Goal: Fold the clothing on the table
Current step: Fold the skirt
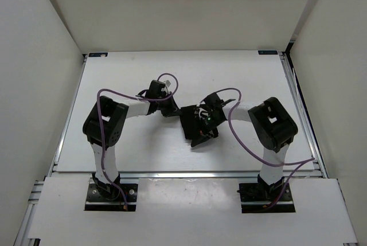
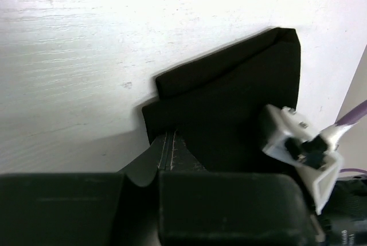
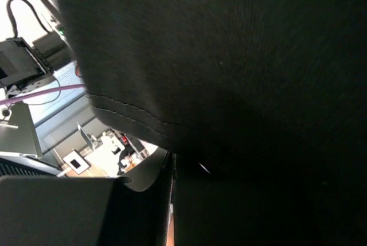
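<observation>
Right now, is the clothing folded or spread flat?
Folded, at least partly: the left wrist view shows the clothing in stacked layers, a compact patch on the table.

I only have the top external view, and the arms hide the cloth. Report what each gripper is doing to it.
Observer: The left wrist view shows the left gripper shut at the near edge of the clothing, apparently pinching it.
Operator: Give me the cloth's state there.
Observer: It lies flat on the table with two layers showing, one edge stepped back from the other.
Operator: Now the right side.
Observer: In the right wrist view the right gripper is shut with fabric draped over its fingers, and a stitched hem hangs across the camera.
</observation>
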You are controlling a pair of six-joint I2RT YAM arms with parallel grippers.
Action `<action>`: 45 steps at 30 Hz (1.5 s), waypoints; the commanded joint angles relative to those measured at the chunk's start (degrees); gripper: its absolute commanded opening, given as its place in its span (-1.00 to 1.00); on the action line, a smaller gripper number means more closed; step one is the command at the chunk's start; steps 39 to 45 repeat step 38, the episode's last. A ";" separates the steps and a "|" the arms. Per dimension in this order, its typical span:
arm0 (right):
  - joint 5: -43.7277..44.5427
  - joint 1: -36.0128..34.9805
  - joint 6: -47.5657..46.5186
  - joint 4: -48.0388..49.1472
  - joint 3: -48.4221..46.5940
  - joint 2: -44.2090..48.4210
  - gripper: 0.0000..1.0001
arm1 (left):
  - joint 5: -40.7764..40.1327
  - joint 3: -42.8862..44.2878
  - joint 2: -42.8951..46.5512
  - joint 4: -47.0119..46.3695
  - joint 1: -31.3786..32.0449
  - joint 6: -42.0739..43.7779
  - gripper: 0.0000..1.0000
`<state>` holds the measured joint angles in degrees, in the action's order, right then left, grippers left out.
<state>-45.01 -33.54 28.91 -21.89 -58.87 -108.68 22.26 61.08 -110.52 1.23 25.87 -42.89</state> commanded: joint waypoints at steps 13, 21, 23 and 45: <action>6.07 10.76 0.27 -6.86 -9.34 19.36 -1.00 | 8.94 -6.21 21.10 -0.53 -4.25 -5.18 -0.99; 7.38 30.88 -2.08 -7.00 9.38 34.40 -0.08 | 0.96 -19.32 35.19 14.21 -4.07 8.07 -0.75; 9.14 33.01 -4.89 -9.56 11.05 35.90 0.06 | 0.33 -20.64 37.21 17.46 -5.56 10.36 -0.63; 12.58 28.37 -5.70 -9.31 10.63 30.03 0.08 | 5.87 -21.27 35.47 24.68 -5.05 21.00 0.98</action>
